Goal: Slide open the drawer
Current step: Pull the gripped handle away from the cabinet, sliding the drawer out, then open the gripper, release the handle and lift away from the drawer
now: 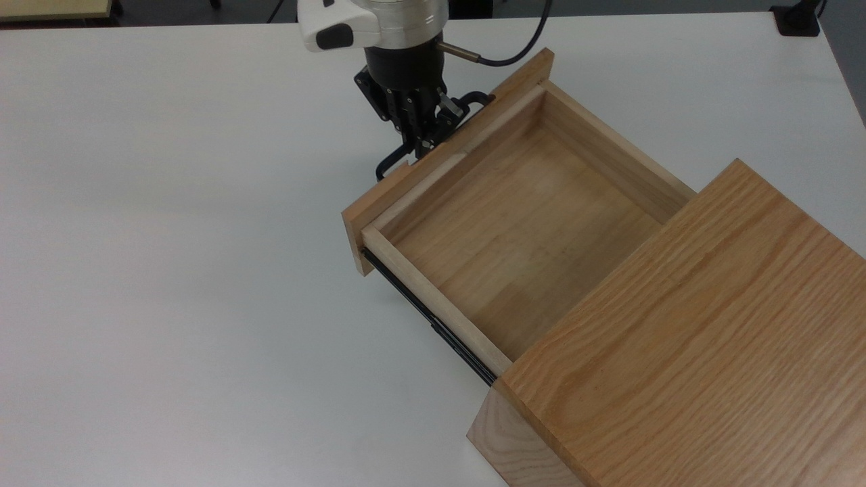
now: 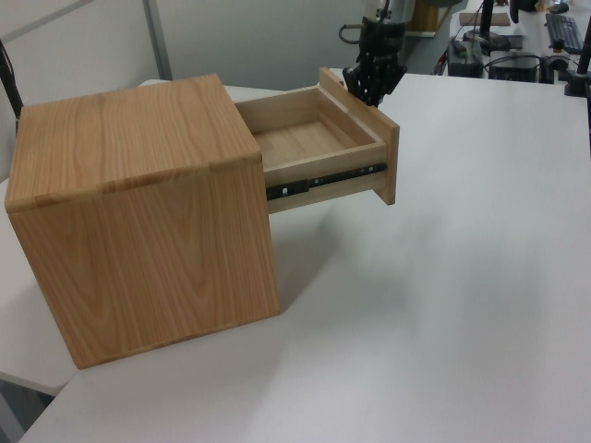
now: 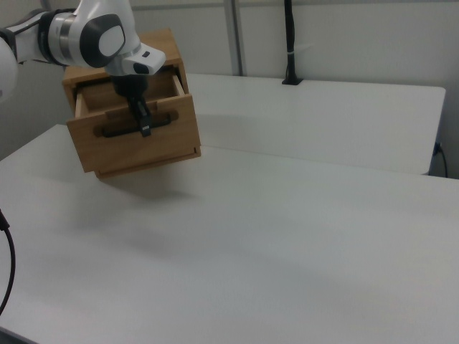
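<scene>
The drawer point(image 1: 514, 230) stands pulled far out of its casing, its light-wood tray empty. Its flat front panel point(image 1: 389, 193) faces the top view's upper left, with a black side rail point(image 1: 433, 321) showing below the tray. My gripper point(image 1: 421, 143) points down in front of the panel, shut on the thin black handle point(image 1: 387, 166) near its middle. In the left view the gripper point(image 2: 369, 88) hangs behind the front panel point(image 2: 390, 161) at the drawer's far end. In the right view the gripper point(image 3: 145, 127) clamps the handle point(image 3: 111, 132) on the drawer front point(image 3: 154, 147).
The oak-grained casing point(image 1: 683, 338) fills the top view's lower right on the white table point(image 1: 169, 237). A black cable point(image 1: 534, 37) runs from the wrist. A black clamp point(image 1: 798, 20) sits at the table's far right corner; a black post point(image 3: 290, 43) stands at the back edge.
</scene>
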